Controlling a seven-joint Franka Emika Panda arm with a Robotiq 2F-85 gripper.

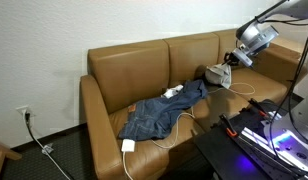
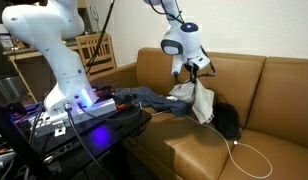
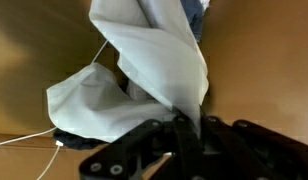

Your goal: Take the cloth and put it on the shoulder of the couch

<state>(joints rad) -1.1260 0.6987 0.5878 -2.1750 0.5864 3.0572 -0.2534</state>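
A pale grey-white cloth [image 2: 201, 103] hangs from my gripper [image 2: 197, 73] over the brown leather couch [image 2: 284, 95]. In the wrist view the cloth [image 3: 159, 60] drapes away from the shut black jaws [image 3: 186, 125], which pinch its top. In an exterior view the gripper [image 1: 232, 62] holds the cloth [image 1: 218, 74] above the seat cushion on the side of the couch nearest the arm. The lower part of the cloth still rests on the seat.
A dark blue garment [image 1: 159, 110] lies spread over the seat cushions. A white cable [image 2: 249, 158] and charger [image 1: 128, 146] lie on the seat. A black bag [image 2: 226, 120] sits beside the cloth. The robot base and equipment table [image 2: 79, 110] stand in front of the couch.
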